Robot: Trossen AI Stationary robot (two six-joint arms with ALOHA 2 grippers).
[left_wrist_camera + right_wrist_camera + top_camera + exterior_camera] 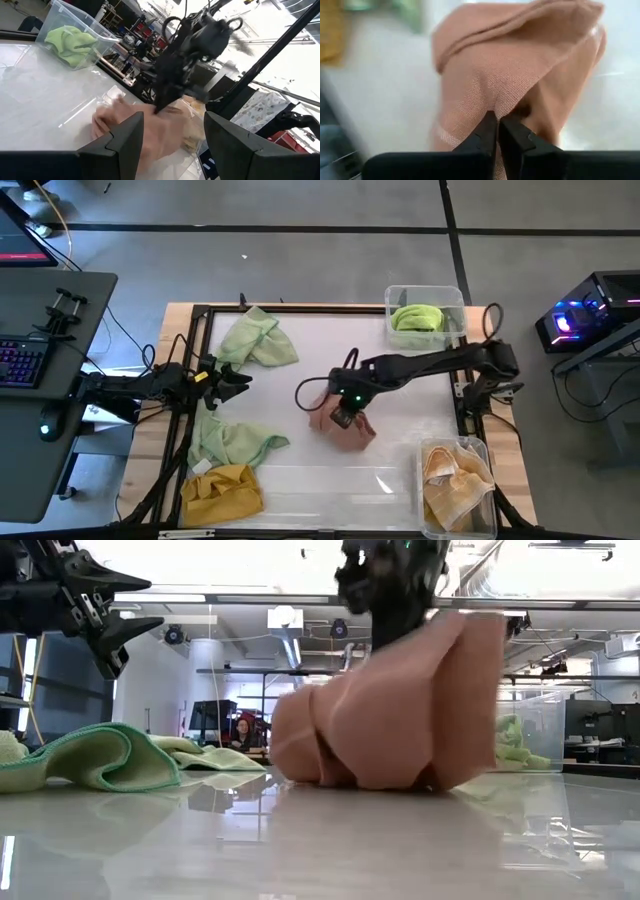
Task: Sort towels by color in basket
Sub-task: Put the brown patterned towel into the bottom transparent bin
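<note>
A dusty pink towel (345,430) stands bunched at the table's middle, with my right gripper (343,415) shut on its top. Two pale green towels lie flat on the table's left side, one far (258,340) and one near (232,442). A mustard yellow towel (222,492) lies at the near left corner. My left gripper (235,377) hovers open at the left edge, between the green towels, and touches nothing. My right gripper pinches a raised fold of the pink towel (507,105) between its two fingers, at the cloth's top. The fingers come from above, slanting down. The towel hangs in loose folds below them, and its lower end (380,778) rests on the table.
A clear bin (392,298) at the far right holds a bright green towel (417,318). A second clear bin (428,510) at the near right holds peach-orange cloth (455,480). Bare table lies between the pink towel and both bins.
</note>
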